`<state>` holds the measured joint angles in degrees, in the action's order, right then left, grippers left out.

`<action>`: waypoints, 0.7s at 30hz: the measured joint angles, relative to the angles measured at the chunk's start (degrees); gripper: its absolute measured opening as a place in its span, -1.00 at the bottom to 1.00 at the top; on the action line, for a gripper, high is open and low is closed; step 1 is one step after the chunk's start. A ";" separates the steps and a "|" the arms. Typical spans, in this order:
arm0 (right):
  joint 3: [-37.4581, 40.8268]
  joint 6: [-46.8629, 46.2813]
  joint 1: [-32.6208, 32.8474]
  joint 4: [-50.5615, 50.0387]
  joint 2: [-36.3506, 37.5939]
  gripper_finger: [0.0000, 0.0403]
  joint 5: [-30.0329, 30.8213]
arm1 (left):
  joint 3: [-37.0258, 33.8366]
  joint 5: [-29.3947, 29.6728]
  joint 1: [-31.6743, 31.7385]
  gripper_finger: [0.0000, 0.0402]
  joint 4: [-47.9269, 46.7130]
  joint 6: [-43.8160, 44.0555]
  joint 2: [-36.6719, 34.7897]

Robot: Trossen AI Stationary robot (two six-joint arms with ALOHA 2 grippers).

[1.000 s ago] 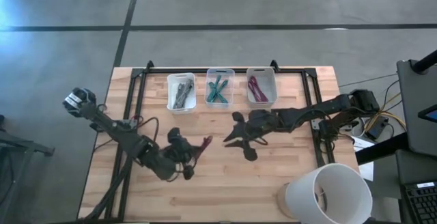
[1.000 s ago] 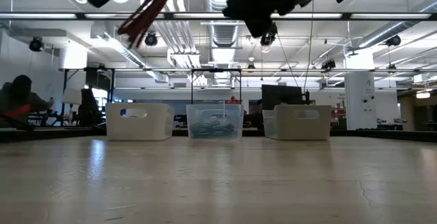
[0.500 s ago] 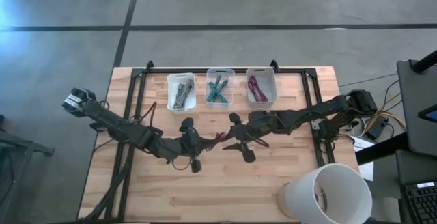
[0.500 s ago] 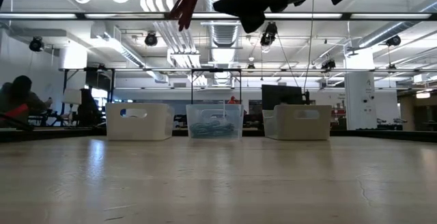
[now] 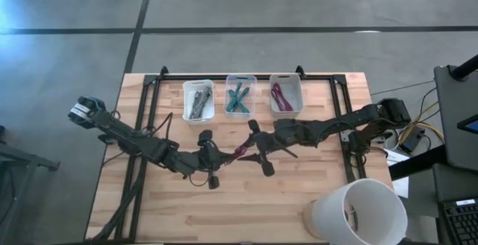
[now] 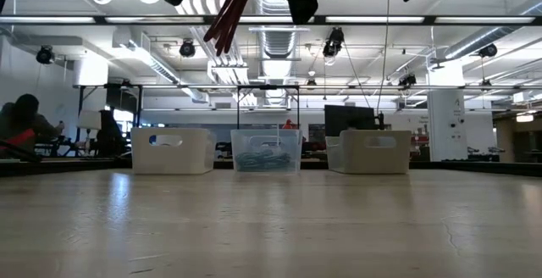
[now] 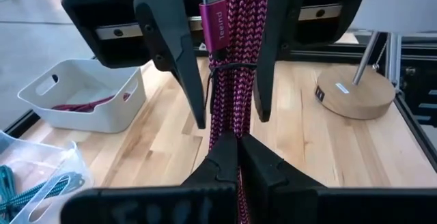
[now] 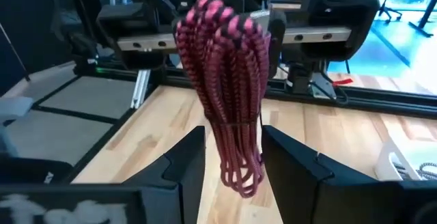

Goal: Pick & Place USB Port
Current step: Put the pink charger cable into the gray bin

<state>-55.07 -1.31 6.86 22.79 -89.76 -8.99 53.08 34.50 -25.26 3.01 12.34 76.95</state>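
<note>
A coiled magenta braided USB cable [image 5: 240,153], tied round its middle, hangs in the air above the table's centre. Its plug [image 7: 215,19] shows in the left wrist view. My left gripper [image 5: 228,156] reaches in from the table's left and is shut on the bundle. My right gripper [image 5: 256,148] faces it from the right, open. Its fingers [image 7: 179,60] stand on either side of the bundle [image 8: 229,80], and I see no touch. In the low view the cable [image 6: 227,11] slants high above the table top. My left gripper pinches the cable bundle between its two fingers [image 7: 222,159] at the looped end [image 7: 233,134] nearest it. It comes in roughly level from the table's left. The bundle runs on away from the fingertips toward the right gripper and is lifted clear of the table.
Three bins sit along the far edge: a white one with dark cables [image 5: 198,100], a clear one with teal cables [image 5: 240,95], a white one with magenta cables [image 5: 286,94]. A lamp with a white shade [image 5: 360,211] stands at the near right corner. A black frame [image 5: 149,88] borders the table.
My left gripper has carried the cable from the near left toward the table's centre, rightward and a little farther away, then has held still. My right gripper has moved left toward it, so its open fingers now straddle the bundle.
</note>
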 joint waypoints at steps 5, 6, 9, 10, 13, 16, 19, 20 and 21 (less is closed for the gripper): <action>0.00 0.16 -0.01 0.18 0.00 -0.33 0.11 | -0.04 0.03 0.09 -0.99 1.16 -0.91 0.00; 0.00 0.17 0.01 0.19 0.00 -0.34 0.09 | -0.04 0.02 0.20 -0.99 1.28 -1.07 0.00; 0.00 0.17 -0.01 0.32 0.02 -0.37 0.19 | -0.04 0.66 0.57 -0.99 1.56 -1.18 0.00; 0.00 0.17 -0.01 0.36 0.02 -0.38 0.26 | -0.05 1.32 0.65 -0.99 1.75 -1.19 0.00; 0.00 0.19 -0.07 0.49 0.05 -0.44 0.39 | -0.07 2.08 0.97 -0.99 2.38 -1.21 0.00; 0.00 0.21 -0.10 0.45 0.09 -0.52 0.42 | -0.07 2.06 1.16 -0.99 2.55 -1.22 0.00; 0.00 0.23 -0.10 0.32 0.09 -0.62 0.44 | -0.07 2.08 1.18 -0.99 2.55 -1.22 0.00; 0.00 0.23 -0.10 0.32 0.09 -0.65 0.41 | -0.07 2.13 1.18 -0.99 2.55 -1.22 0.00; 0.00 0.22 -0.10 0.30 0.09 -0.69 0.42 | -0.07 2.14 1.18 -0.99 2.53 -1.14 0.00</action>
<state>-55.07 -1.09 6.76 23.09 -89.67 -8.58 53.01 36.64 -24.08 5.54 11.19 76.95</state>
